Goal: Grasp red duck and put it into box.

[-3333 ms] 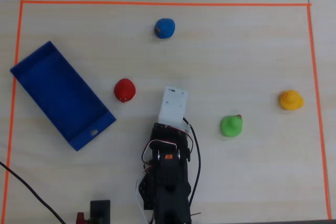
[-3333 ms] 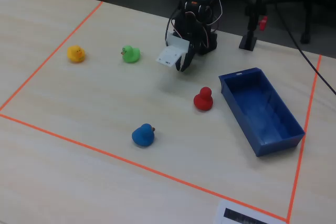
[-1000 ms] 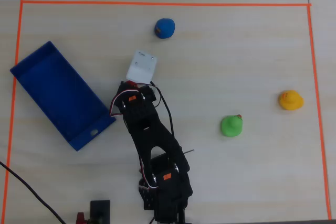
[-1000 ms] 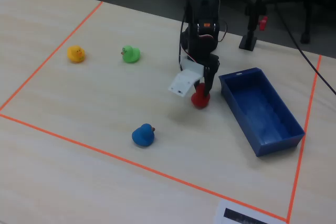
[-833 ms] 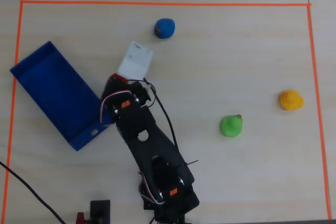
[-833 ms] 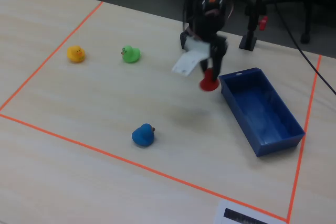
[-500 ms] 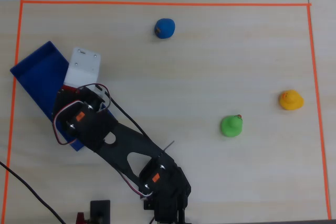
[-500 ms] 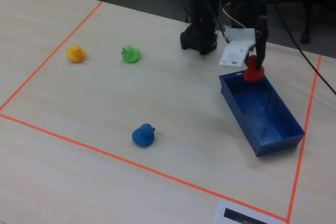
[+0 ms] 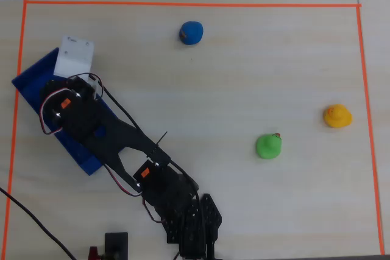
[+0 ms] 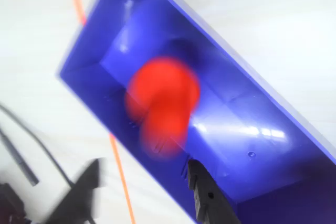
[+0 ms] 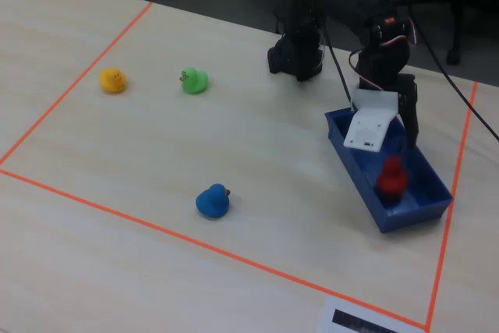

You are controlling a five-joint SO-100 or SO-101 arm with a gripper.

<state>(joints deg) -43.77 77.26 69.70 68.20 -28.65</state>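
Note:
The red duck (image 10: 163, 100) is a motion-blurred red blob inside the blue box (image 10: 247, 135) in the wrist view. In the fixed view the red duck (image 11: 391, 178) is blurred too, in the box (image 11: 407, 213) towards its near end. My gripper (image 10: 143, 170) is open and empty above the box's near wall, one finger (image 10: 206, 195) over the box and the other over the table. In the fixed view the gripper (image 11: 399, 139) hangs just above the duck. In the overhead view my arm (image 9: 79, 117) covers most of the box (image 9: 31, 76) and hides the duck.
A blue duck (image 9: 191, 32), a green duck (image 9: 268, 146) and a yellow duck (image 9: 337, 116) sit apart on the pale wooden table. Orange tape (image 9: 183, 4) frames the work area; the box lies just inside its left edge. The arm's base (image 9: 189, 223) stands at the front.

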